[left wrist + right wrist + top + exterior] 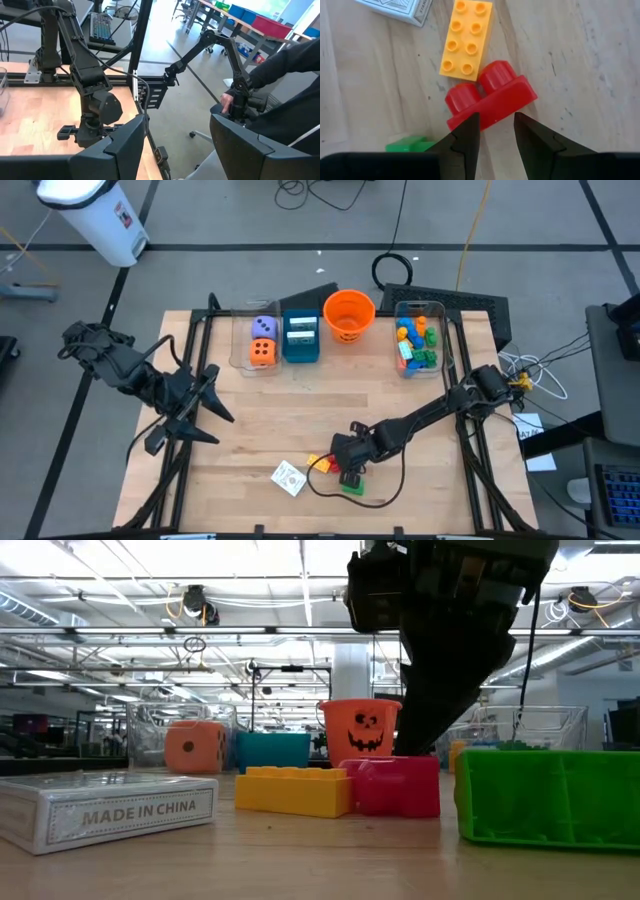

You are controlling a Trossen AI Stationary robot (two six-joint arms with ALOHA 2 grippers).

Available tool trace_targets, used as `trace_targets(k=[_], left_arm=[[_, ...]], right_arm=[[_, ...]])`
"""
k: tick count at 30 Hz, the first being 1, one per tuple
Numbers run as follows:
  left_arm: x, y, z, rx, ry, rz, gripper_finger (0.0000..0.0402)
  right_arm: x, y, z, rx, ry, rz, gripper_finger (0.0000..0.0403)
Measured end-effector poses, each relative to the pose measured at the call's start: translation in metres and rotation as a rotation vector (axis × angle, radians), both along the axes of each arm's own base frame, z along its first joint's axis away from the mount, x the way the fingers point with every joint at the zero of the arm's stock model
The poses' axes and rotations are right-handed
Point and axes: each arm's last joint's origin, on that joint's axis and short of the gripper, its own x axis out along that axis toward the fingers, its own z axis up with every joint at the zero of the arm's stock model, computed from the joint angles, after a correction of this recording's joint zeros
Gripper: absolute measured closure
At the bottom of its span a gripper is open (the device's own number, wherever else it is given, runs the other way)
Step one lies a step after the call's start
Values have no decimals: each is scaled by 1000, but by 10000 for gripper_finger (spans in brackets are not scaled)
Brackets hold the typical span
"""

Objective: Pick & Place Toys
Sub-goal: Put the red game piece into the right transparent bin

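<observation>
Near the table's front edge lie a red two-stud brick [490,102], a yellow brick [467,37], a green brick [550,795] and a white card box [110,810], all flat on the wood. My right gripper [496,120] slants down at the red brick with its fingers a little apart. Both tips stand against the brick's far long side, and bare wood shows between them. In the low view its dark finger [415,730] comes down behind the red brick [395,790]. My left gripper [177,145] hangs open, raised over the table's left part [205,405]. My right gripper has its fingertips [472,122] at the red brick's far long side [495,114], coming from above and from the table's far right. The brick is wider than the gap and does not sit between the fingers. I cannot tell whether the tips touch it.
Along the far edge stand a clear bin with two dice [260,340], a teal box [300,338], an orange bucket [349,315] and a clear bin of bricks [418,340]. Beyond the table's front edge a person's hand [227,102] is on another arm.
</observation>
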Motion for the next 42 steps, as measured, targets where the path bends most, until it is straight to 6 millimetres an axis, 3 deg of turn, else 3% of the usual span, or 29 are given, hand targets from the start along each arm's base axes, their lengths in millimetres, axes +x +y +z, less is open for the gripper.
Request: trace_targets(k=[10, 16, 24, 30, 36, 42], left_arm=[[0, 0, 0, -8, 5, 3, 167], [0, 0, 0, -14, 3, 4, 167], [0, 0, 1, -11, -1, 4, 167], [1, 1, 1, 19, -20, 28, 167], [1, 1, 1, 40, -31, 43, 167], [1, 1, 1, 44, -34, 42, 167]], right_arm=[[-19, -8, -12, -40, 119, 4, 289], [-40, -18, -13, -65, 134, -43, 289], [-70, -37, 5, -36, -60, -230, 289], [-79, -48, 45, -22, -388, -417, 289], [-67, -47, 94, 6, -723, -348, 289], [-52, -38, 152, -139, -864, -232, 308]])
